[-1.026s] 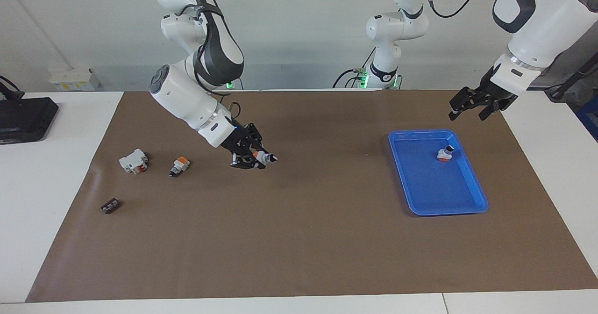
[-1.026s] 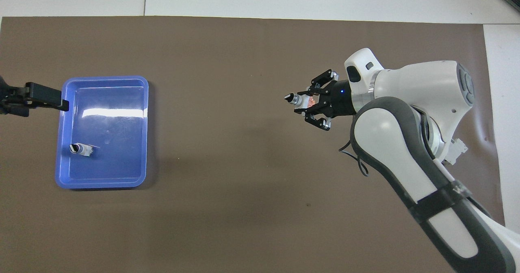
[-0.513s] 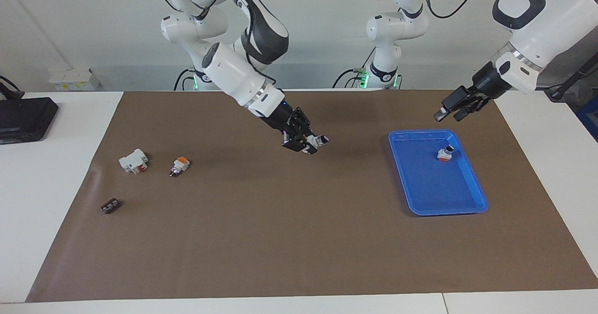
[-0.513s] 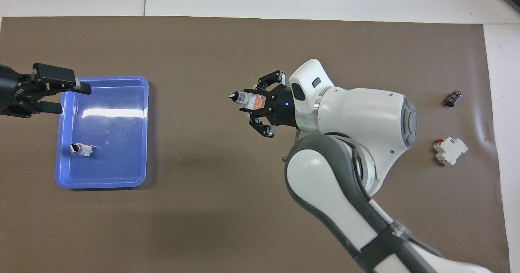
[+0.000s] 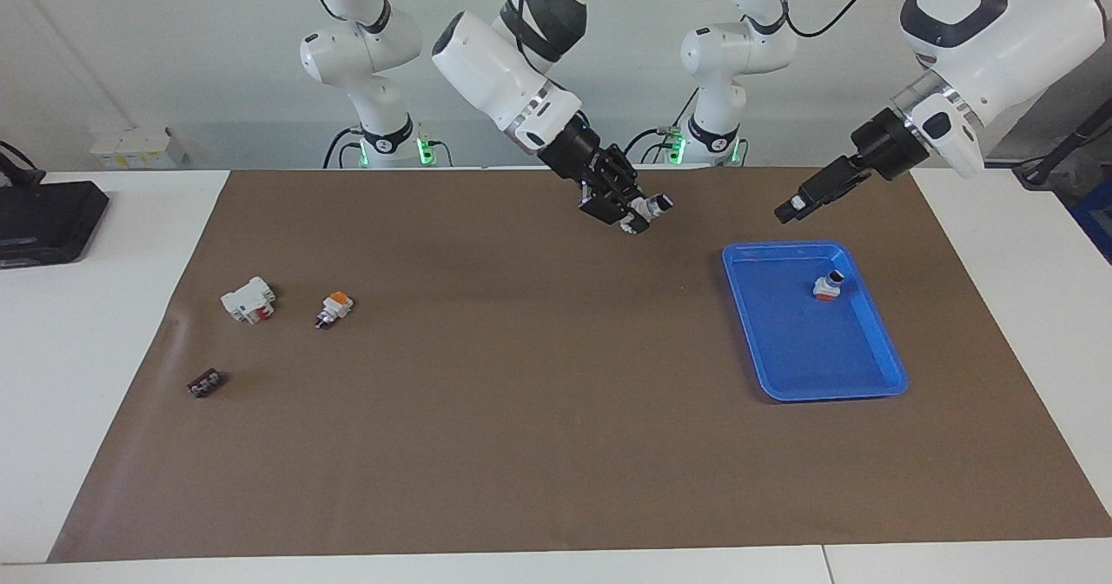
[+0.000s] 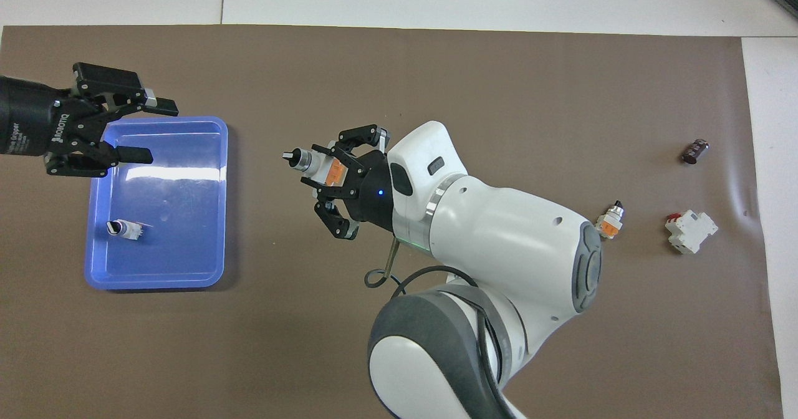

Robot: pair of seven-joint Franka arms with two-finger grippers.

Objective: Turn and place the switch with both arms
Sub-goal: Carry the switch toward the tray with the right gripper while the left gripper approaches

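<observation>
A white switch [image 5: 644, 210] [image 6: 319, 164] with an orange face and a black-and-silver knob hangs over the middle of the brown mat, knob pointing toward the left arm's end. My right gripper [image 5: 632, 213] [image 6: 313, 167] is shut on its white body. My left gripper [image 5: 792, 208] [image 6: 160, 130] hangs open in the air at the edge of the blue tray [image 5: 799, 349] [image 6: 181, 219], nothing between its fingers, pointing toward the held switch. A gap of mat separates the two grippers. A second switch [image 5: 828, 286] [image 6: 123, 228] lies in the tray.
Toward the right arm's end of the mat lie another switch [image 5: 334, 308] [image 6: 610, 221], a larger white block with a red part [image 5: 248, 299] [image 6: 691, 232] and a small dark brown piece [image 5: 204, 382] [image 6: 694, 151]. A black device [image 5: 43, 219] sits off the mat.
My right arm has carried the switch up and toward the left arm's end of the table. My left gripper has swung in toward the middle and now points at the switch.
</observation>
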